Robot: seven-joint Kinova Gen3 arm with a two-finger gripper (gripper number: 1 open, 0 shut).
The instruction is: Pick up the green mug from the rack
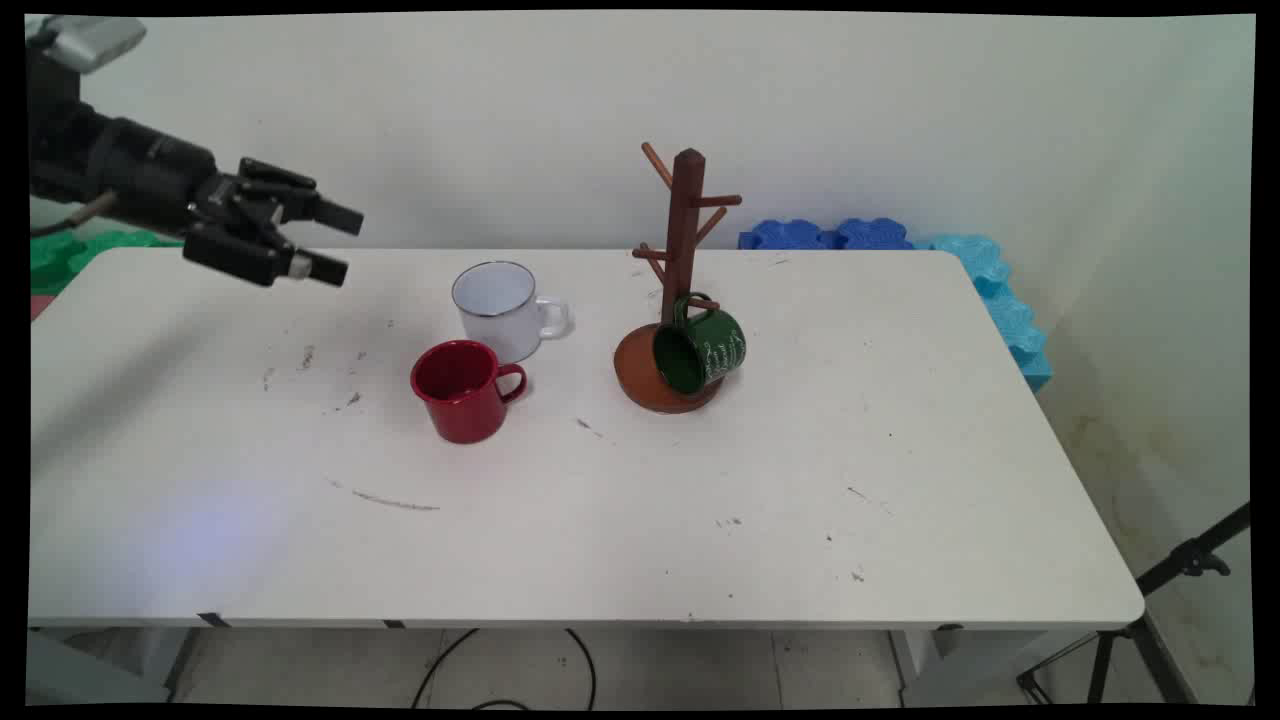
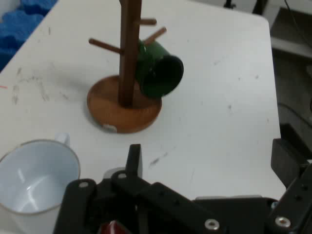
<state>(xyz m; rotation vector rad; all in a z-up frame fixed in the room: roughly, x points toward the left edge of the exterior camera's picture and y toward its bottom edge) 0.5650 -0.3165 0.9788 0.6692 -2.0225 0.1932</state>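
Gripper [image 1: 330,242] hangs in the air off the table's far left corner, its two fingers spread apart with nothing between them, pointing toward 3 o'clock across the table [image 1: 900,520]. It touches nothing.

Nearest to it is the white mug [image 1: 497,308], upright with its mouth up and its handle turned toward 3 o'clock; from the gripper it lies at about 4 o'clock in the main view, clearly apart. In the hand view that mug sits at the lower left, just beside the linkage.

Just beside the white mug, at its 7 o'clock, stands the red mug [image 1: 463,388], also upright, handle to 3 o'clock; whether the two touch is hard to say.

Farther out at 3 o'clock stands the wooden mug tree [image 1: 684,230] on its round base [image 1: 640,375]. A green mug [image 1: 703,350] hangs from a low peg by its handle, which is why it tilts with its mouth turned toward 8 o'clock and leans over the base.

Blue foam blocks [image 1: 960,260] lie behind the table's far right edge, green ones [image 1: 60,255] behind the far left.
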